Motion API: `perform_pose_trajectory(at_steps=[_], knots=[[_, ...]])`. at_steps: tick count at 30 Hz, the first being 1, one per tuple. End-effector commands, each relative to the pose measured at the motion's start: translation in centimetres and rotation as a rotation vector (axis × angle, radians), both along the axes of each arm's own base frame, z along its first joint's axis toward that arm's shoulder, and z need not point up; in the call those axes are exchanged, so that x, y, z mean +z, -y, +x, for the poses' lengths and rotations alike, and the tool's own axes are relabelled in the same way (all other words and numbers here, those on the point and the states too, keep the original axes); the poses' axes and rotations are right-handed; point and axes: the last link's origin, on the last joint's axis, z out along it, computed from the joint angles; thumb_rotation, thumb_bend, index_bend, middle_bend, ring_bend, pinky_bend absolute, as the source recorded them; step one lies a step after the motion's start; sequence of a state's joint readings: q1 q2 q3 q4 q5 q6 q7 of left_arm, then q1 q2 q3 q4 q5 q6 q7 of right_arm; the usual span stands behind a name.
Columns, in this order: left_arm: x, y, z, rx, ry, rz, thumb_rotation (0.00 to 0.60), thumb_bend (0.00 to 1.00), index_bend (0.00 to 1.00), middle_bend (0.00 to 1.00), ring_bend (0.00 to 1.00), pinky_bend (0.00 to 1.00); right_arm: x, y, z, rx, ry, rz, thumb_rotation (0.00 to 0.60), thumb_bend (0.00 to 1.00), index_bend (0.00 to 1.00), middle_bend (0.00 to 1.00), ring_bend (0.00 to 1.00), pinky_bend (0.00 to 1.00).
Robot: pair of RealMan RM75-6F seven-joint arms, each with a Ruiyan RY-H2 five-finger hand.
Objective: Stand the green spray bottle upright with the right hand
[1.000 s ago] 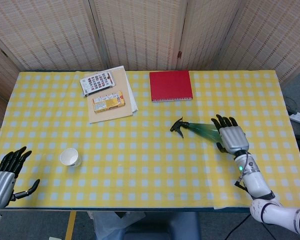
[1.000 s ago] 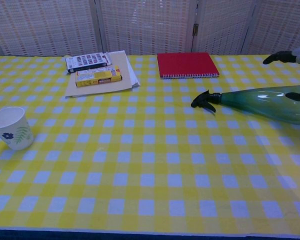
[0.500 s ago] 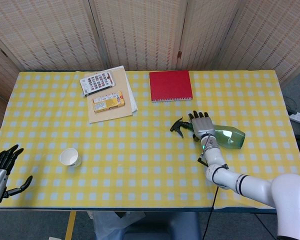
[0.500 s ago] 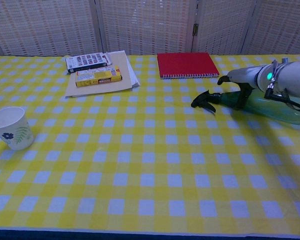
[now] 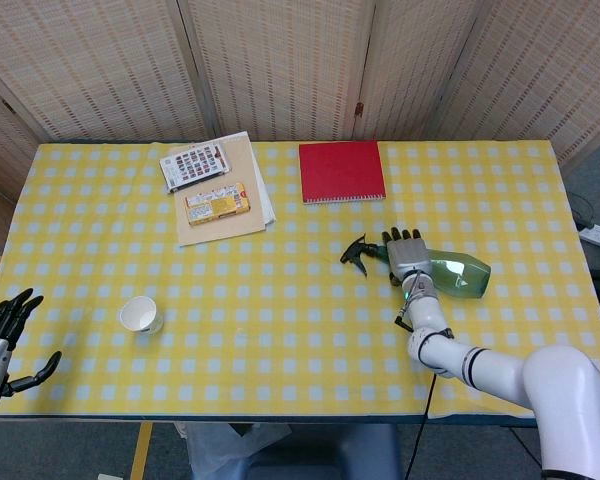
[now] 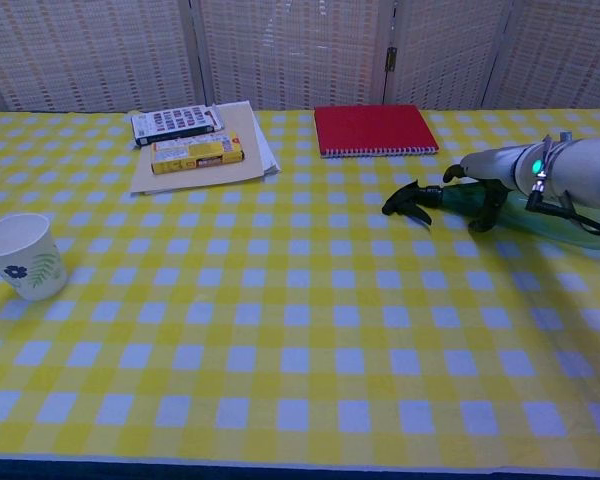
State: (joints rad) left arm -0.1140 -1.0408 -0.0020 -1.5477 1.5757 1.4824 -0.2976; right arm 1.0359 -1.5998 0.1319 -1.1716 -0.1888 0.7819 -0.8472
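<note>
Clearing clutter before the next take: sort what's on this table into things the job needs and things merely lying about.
Needed:
green spray bottle, lying on its side
right hand, laid over the bottle's neck

Lying about:
paper cup
red notebook
yellow box
patterned box
tan sheet beneath both boxes

Checked table (image 5: 280, 330), cup (image 5: 139, 314), notebook (image 5: 342, 171), papers (image 5: 255, 210), green spray bottle (image 5: 450, 274) lying
</note>
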Motion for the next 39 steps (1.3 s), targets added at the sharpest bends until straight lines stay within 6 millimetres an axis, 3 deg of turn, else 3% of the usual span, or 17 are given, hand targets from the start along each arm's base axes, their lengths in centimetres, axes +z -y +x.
perform_pose_trajectory(at_steps=[1,4,6,9,17,27,31,39], knots=[[0.0,0.0,0.0,-0.002,0.0,0.0,0.223,0.37,0.02,0.04,0.01,0.01,0.3,-0.1,-0.5,-0.004,-0.007,-0.011,0.6,0.44,0.01,0.11,0.1,0.0],[0.0,0.0,0.0,-0.005,0.0,-0.003,0.224,0.37,0.02,0.04,0.01,0.01,0.2,-0.3,-1.0,0.003,-0.022,-0.016,0.6,0.44,0.07,0.18,0.17,0.1],[0.0,0.0,0.1,-0.008,0.0,-0.004,0.222,0.37,0.03,0.04,0.01,0.01,0.0,-0.3,-1.2,0.011,-0.024,-0.022,0.6,0.44,0.16,0.26,0.26,0.27],[0.0,0.0,0.0,-0.007,0.002,-0.004,0.221,0.37,0.03,0.04,0.01,0.01,-0.3,-0.1,-1.1,0.024,-0.012,-0.039,0.6,0.44,0.28,0.37,0.37,0.45],[0.0,-0.2,-0.2,0.001,0.003,-0.006,0.224,0.37,0.05,0.04,0.02,0.01,0.1,0.5,-0.5,0.102,0.03,-0.145,0.6,0.44,0.52,0.56,0.57,0.68],[-0.1,-0.3,-0.2,0.005,0.001,-0.007,0.224,0.37,0.05,0.04,0.03,0.01,1.8,0.7,1.1,0.183,0.162,-0.259,0.6,0.44,0.57,0.6,0.6,0.72],[-0.2,-0.4,-0.2,0.007,-0.003,-0.009,0.224,0.37,0.05,0.04,0.03,0.01,2.9,-0.3,2.4,0.27,0.392,-0.386,0.6,0.44,0.57,0.6,0.61,0.72],[-0.6,-0.7,-0.4,0.019,-0.005,-0.031,0.222,0.37,0.05,0.04,0.03,0.02,3.9,-3.9,1.9,0.267,1.021,-0.558,0.6,0.44,0.58,0.61,0.63,0.72]])
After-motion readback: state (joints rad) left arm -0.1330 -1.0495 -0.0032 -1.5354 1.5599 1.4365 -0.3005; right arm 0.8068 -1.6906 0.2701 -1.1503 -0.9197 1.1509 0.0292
